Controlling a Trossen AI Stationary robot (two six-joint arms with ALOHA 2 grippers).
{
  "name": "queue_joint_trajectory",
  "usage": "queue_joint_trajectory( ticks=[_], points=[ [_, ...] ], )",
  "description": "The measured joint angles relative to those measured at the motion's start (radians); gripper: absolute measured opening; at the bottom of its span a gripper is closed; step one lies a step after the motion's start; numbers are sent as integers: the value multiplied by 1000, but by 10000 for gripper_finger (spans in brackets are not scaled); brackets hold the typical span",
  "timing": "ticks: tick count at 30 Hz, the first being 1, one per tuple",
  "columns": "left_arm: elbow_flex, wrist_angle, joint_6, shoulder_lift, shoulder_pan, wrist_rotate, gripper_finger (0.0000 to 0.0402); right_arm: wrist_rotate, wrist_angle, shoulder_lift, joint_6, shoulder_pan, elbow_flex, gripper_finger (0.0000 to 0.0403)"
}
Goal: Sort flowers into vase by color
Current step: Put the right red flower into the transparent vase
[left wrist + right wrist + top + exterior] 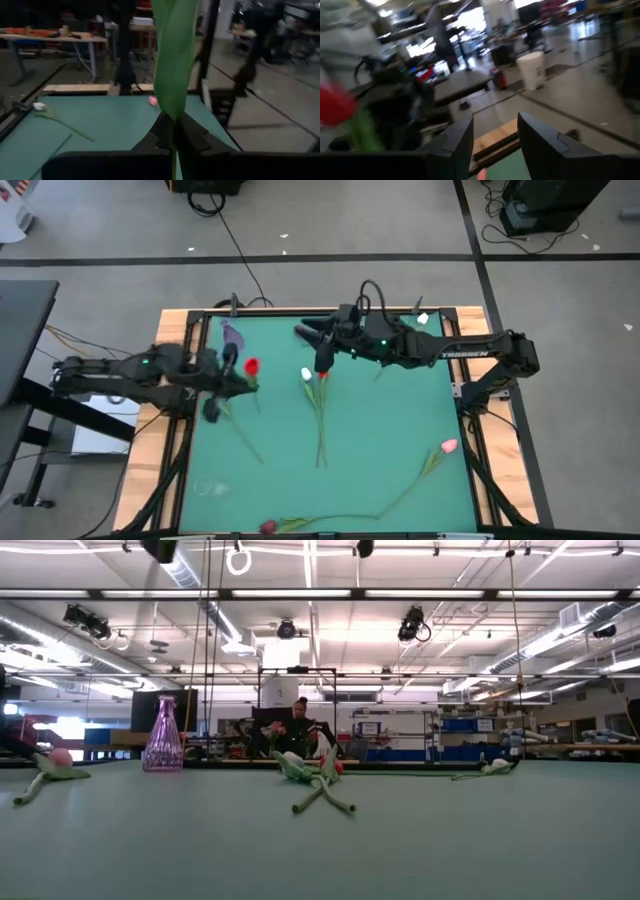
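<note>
My left gripper (238, 376) is over the table's left part, shut on a red tulip (251, 366) with a green stem and leaf (172, 55). In the right wrist view the tulip's head (335, 105) stands above its stem. My right gripper (303, 332) is near the far edge, level and open, with nothing between its fingers (495, 145). A purple glass vase (234, 335) (163, 735) stands at the far left. White and red tulips (315, 376) lie mid-table. A pink one (447, 446) lies at the right and a dark red one (267, 527) at the near edge. My left gripper pinches the tulip's green stem and leaf (173, 122) between its two fingers. The fingers lie level, coming from the table's left, across the stem. The leaf rises above the fingers with the head up. I cannot tell whether the lower stem touches the table.
A white flower (422, 319) lies at the far right corner. A wooden frame (150, 440) rims the green mat. Bare mat lies between the middle tulips and the pink one. In the low view the middle tulips (320, 780) lie on the mat, with the room behind.
</note>
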Motion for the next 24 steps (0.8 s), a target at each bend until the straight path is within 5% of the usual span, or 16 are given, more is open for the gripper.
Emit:
queue_joint_trajectory(
  ticks=[5,11,16,24],
  points=[
    [0,-145,-23,-172,-91,-7,8,138,-1,-18,82,19,0,160],
    [1,-194,-110,-323,-203,41,8,108,-67,-18,153,34,0,160],
    [0,-191,-277,-300,-288,297,8,108,-123,-17,307,45,-1,160],
    [0,26,-214,-167,-453,318,8,127,-122,-17,385,79,-1,160]
  ],
)
